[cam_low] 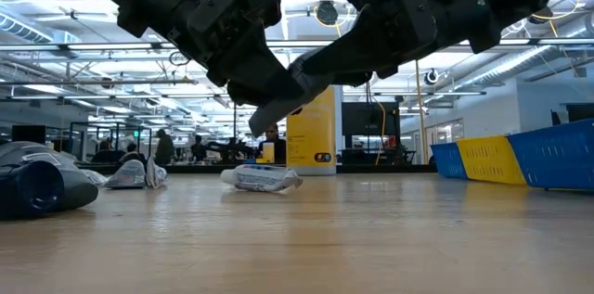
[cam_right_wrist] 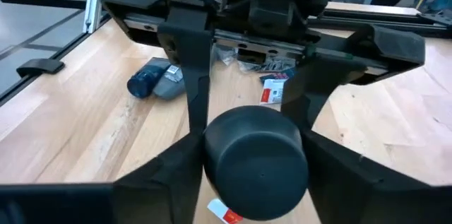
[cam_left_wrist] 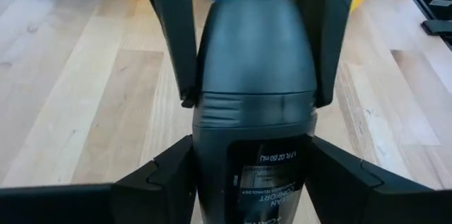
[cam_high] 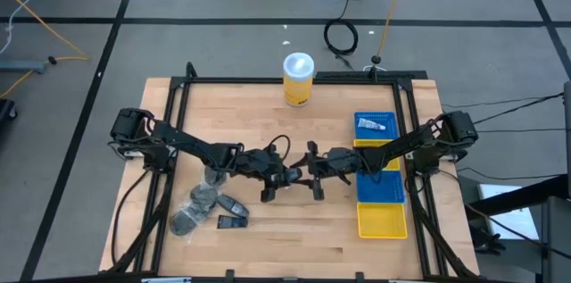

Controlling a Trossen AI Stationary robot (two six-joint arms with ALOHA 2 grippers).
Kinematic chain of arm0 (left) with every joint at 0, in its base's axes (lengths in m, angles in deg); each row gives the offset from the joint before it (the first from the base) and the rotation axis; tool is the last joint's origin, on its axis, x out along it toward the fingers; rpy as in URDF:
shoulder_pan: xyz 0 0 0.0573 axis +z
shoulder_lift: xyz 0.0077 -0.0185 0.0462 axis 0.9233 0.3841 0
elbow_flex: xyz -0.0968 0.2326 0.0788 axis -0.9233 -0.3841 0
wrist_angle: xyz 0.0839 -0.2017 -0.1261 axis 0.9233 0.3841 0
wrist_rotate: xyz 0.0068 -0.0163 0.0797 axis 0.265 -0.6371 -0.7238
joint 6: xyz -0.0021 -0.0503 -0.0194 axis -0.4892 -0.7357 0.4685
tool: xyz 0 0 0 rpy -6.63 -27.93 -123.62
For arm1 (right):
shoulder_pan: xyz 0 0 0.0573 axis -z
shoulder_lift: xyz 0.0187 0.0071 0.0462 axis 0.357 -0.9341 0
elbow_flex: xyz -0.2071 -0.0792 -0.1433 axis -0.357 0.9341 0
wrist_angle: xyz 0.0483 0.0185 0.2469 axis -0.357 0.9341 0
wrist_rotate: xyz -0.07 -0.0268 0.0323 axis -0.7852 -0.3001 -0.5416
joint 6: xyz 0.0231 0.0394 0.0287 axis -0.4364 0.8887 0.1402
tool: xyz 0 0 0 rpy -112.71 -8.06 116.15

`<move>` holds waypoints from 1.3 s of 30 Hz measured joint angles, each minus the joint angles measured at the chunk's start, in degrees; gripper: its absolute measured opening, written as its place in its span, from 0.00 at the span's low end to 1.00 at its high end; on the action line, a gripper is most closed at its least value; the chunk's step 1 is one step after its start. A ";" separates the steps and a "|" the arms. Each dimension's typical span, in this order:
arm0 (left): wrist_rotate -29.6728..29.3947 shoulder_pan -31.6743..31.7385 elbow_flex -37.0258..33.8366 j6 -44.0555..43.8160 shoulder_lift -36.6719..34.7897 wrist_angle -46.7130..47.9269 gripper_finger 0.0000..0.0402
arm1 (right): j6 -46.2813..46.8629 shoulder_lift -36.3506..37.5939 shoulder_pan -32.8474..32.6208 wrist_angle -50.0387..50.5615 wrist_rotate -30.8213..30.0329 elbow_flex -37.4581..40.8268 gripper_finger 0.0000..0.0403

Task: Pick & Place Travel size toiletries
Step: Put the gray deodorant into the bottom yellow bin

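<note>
A dark grey bottle (cam_left_wrist: pixel 254 97) with a rounded cap (cam_right_wrist: pixel 256 160) hangs above the middle of the table (cam_high: pixel 294 229), between my two grippers. My left gripper (cam_high: pixel 291 177) comes from the table's left and is shut on the bottle's labelled body. My right gripper (cam_high: pixel 312 176) comes from the right, and its fingers close on the cap end. Other travel size toiletries lie in a pile (cam_high: pixel 203 201) at the near left: a clear bag, dark oblong pieces (cam_high: pixel 234 205) and a blue bottle (cam_right_wrist: pixel 148 83). My left gripper pinches the bottle's labelled body (cam_left_wrist: pixel 212 167) between its two fingers (cam_left_wrist: pixel 159 178), which lie along the bottle, slanting down from the table's left. The bottle is clear of the table, cap end pointing right. My right gripper meets the cap end's two sides (cam_left_wrist: pixel 205 90), one finger (cam_left_wrist: pixel 173 40) on each. It comes almost level from the table's right, fingers along the bottle, facing the left gripper.
Blue bins (cam_high: pixel 381 180) and two yellow bins (cam_high: pixel 382 220) stand in a row at the right; the far one holds a white tube (cam_high: pixel 373 124). A tall yellow canister (cam_high: pixel 299 78) stands at the far edge. Small red and white packets (cam_right_wrist: pixel 272 93) lie below the grippers.
</note>
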 joint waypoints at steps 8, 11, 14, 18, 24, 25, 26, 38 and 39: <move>5.27 0.10 0.00 3.57 -0.50 -2.91 0.69 | 0.94 1.04 -0.46 4.70 0.18 -0.06 0.47; 5.46 0.03 0.12 3.33 -3.00 -2.28 0.76 | 2.05 4.20 -1.66 10.83 -1.63 -0.07 0.47; 5.62 -0.07 0.13 1.53 -6.61 0.50 0.82 | 3.43 9.93 -4.25 20.46 -5.64 0.07 0.47; 2.78 -1.55 0.14 2.59 -10.84 3.74 0.87 | 9.94 19.65 -10.30 34.50 -9.38 0.00 0.47; -7.46 -5.27 0.11 4.87 -11.57 5.55 0.89 | 29.12 33.71 -23.10 54.66 -12.28 0.00 0.48; -8.40 -5.61 0.11 4.87 -11.31 5.53 0.88 | 33.23 35.58 -25.34 57.85 -12.19 0.00 0.48; -9.03 -5.88 0.11 4.87 -11.08 5.70 0.88 | 37.17 37.35 -27.56 61.08 -12.33 0.00 0.48; -10.14 -6.49 0.07 4.83 -10.95 6.96 0.80 | 73.45 42.27 -44.17 81.61 -15.11 0.00 0.48; -10.14 -6.49 0.07 4.82 -10.95 7.17 0.80 | 74.84 41.40 -44.66 82.30 -15.11 0.00 0.48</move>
